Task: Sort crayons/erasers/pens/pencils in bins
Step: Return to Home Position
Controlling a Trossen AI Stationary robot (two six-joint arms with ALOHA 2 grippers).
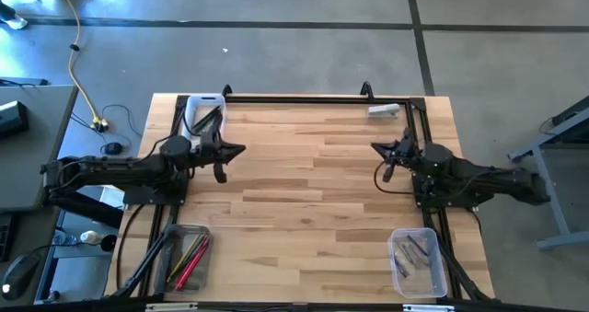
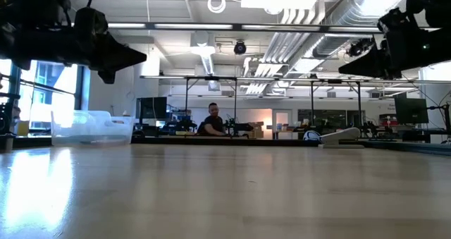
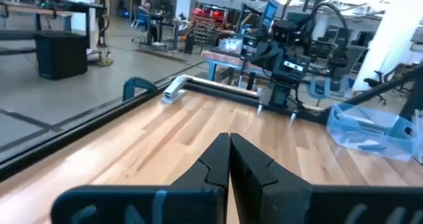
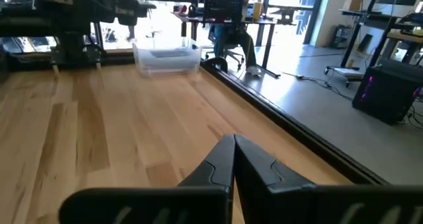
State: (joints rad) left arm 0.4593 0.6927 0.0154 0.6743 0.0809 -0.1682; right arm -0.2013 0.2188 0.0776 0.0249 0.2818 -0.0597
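The left gripper (image 1: 239, 150) hangs over the left side of the pale wooden desk (image 1: 313, 202), its two dark fingers clenched together on nothing, as the left wrist view (image 3: 229, 148) shows. Just beside it, toward the far edge, stands the clear white-rimmed rectangular plastic bin (image 1: 204, 98) with thin black sticks (image 1: 210, 121) lying inside. Well apart from this gripper, at the near left corner, a second clear plastic bin (image 1: 189, 228) holds red, yellow and green sticks (image 1: 191, 260).

The right gripper (image 1: 376, 148) hangs over the right side of the desk, facing the left one across bare wood. Its fingers are likewise pressed together and empty (image 4: 234, 148). A small pale grey oblong object (image 1: 384, 110) lies near it by the far rail. The grey-tinted clear plastic bin (image 1: 398, 273) sits well apart from it at the near right corner, with dark grey sticks (image 1: 414, 251) inside.
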